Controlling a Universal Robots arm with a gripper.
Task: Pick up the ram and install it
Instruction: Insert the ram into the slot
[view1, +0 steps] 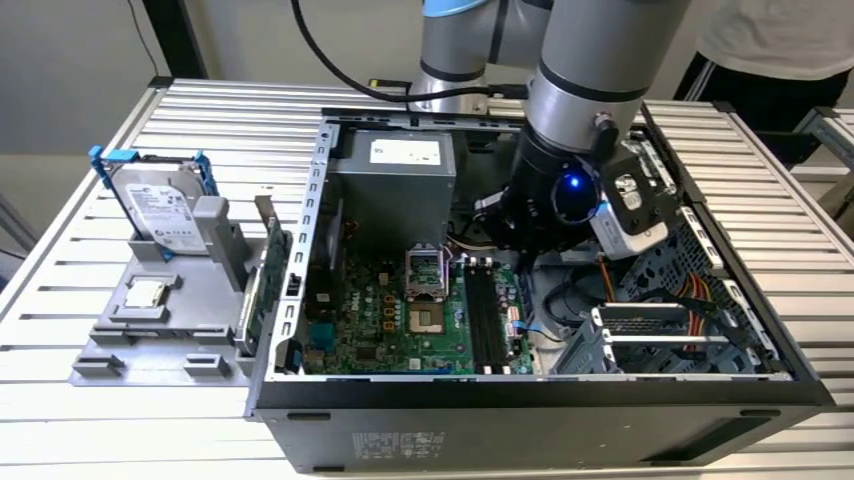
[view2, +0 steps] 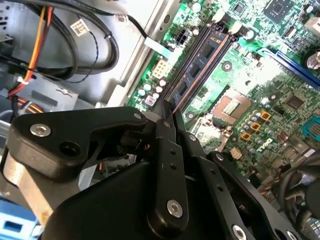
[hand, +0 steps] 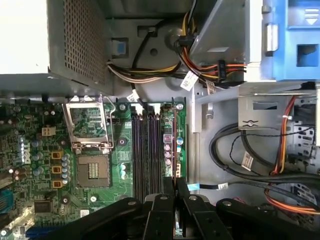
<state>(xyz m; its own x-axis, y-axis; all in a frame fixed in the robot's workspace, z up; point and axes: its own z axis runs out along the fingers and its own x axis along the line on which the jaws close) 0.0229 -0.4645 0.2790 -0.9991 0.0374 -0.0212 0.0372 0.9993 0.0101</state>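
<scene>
While the pincer (hand: 175, 184) is clamped narrow on one end of the ram (hand: 174, 145), the stick is held on edge in the air beside the memory slots (hand: 145, 150), on the side nearest the bare metal wall of the case (view1: 534, 420). In the second wrist view the pincer (view2: 167, 107) pinches the thin board of the ram (view2: 199, 62), whose dark chips run away from it.

To do this step well, I judge the stick should be kept square to the slot and pushed straight down, so that its notch meets the key and both ends sink evenly. Because the grip is at one end, the far end may ride high, so the press is best made gently and watched for tilt. All the memory slots look empty and give little side support.

Beyond the slots lie the open processor socket (hand: 92, 172), the grey power supply (hand: 75, 45) and loose cables (hand: 240, 150) close by on the wall side. In the exterior view the arm (view1: 587, 90) reaches into the case, which rests on the slatted counter (view1: 80, 440).

The end clips have not latched on the stick; the near end is hidden under the pincer, and the bottom edge is still above the board.
</scene>
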